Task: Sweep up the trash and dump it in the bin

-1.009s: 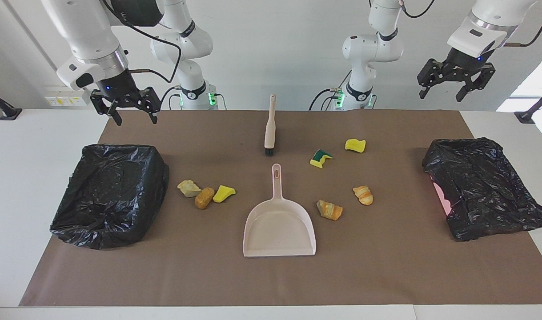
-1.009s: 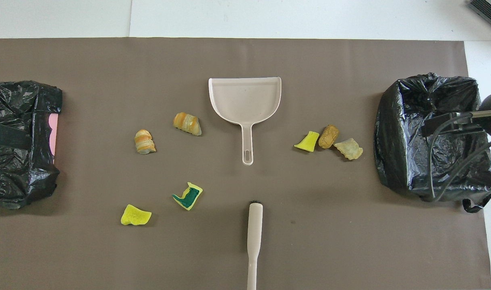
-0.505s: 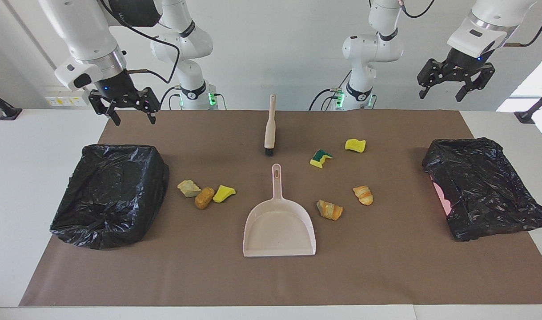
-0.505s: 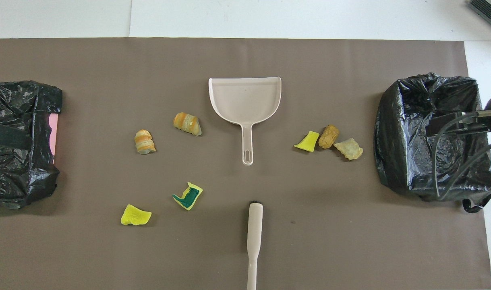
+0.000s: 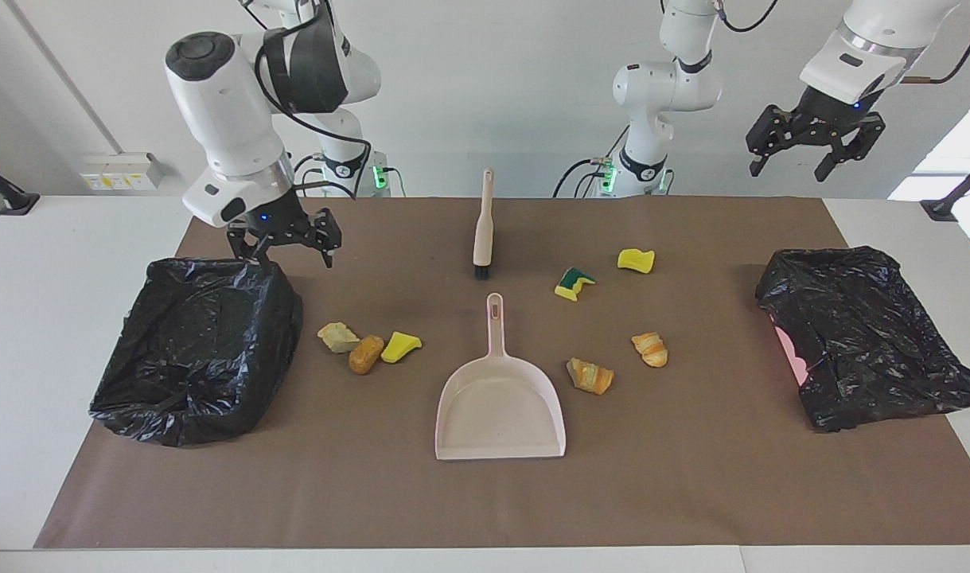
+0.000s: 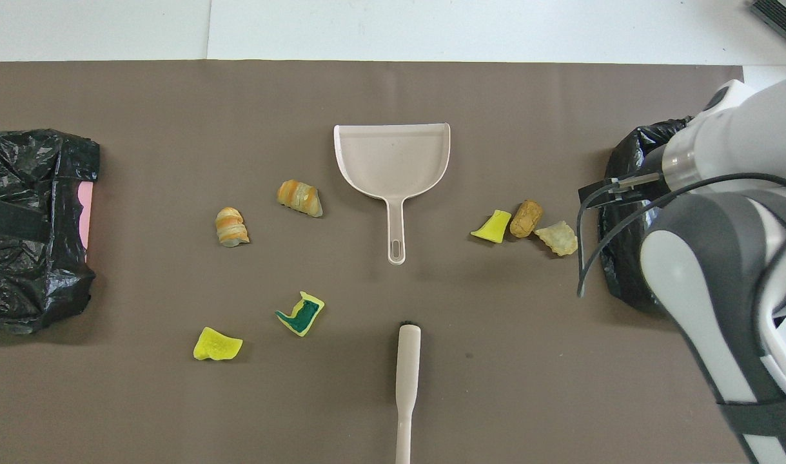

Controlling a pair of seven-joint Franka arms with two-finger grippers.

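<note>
Progress: nothing swept; trash (image 5: 365,344) is lying on the desk (image 5: 691,493), seven bits around the dustpan (image 5: 500,410).
Right pincer (image 5: 290,243): spread, empty, hanging high above the right bin's rim.
Left pincer (image 5: 807,147): spread, waiting.

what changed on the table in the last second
The right gripper has swung in and come down from above the mat's edge to high above the dustpan-side rim of the black-lined bin at its end of the table, open and holding nothing. The left gripper waits raised and open, as before. The brush, dustpan and all seven trash pieces have not moved.
</note>
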